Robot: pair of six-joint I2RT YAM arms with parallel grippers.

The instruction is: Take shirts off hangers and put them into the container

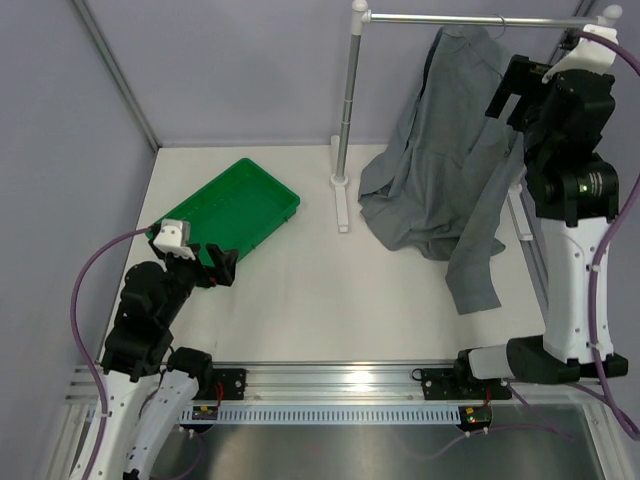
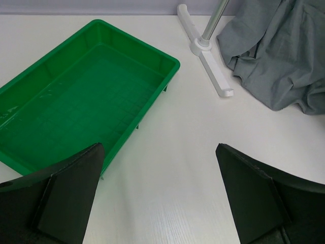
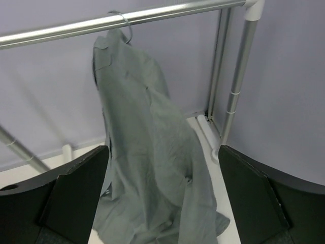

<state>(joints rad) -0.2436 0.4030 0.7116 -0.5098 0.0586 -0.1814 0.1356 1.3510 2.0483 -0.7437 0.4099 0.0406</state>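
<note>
Both jaws gape wide, empty; shirt (image 1: 430, 170) hangs off rail (image 1: 440, 18), post (image 1: 346, 110) standing between it and tray (image 1: 240, 205).

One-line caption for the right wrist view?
Open right claw faces the grey shirt hanging from the silver rail by its hanger hook.

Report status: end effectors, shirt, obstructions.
Left end effector, right end effector open, empty. Shirt hangs from rail, hem on table. Post between shirt and tray.

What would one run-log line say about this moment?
grey shirt: hanging from rail | green tray: empty | left gripper: open, beside tray | right gripper: open, facing shirt
</note>
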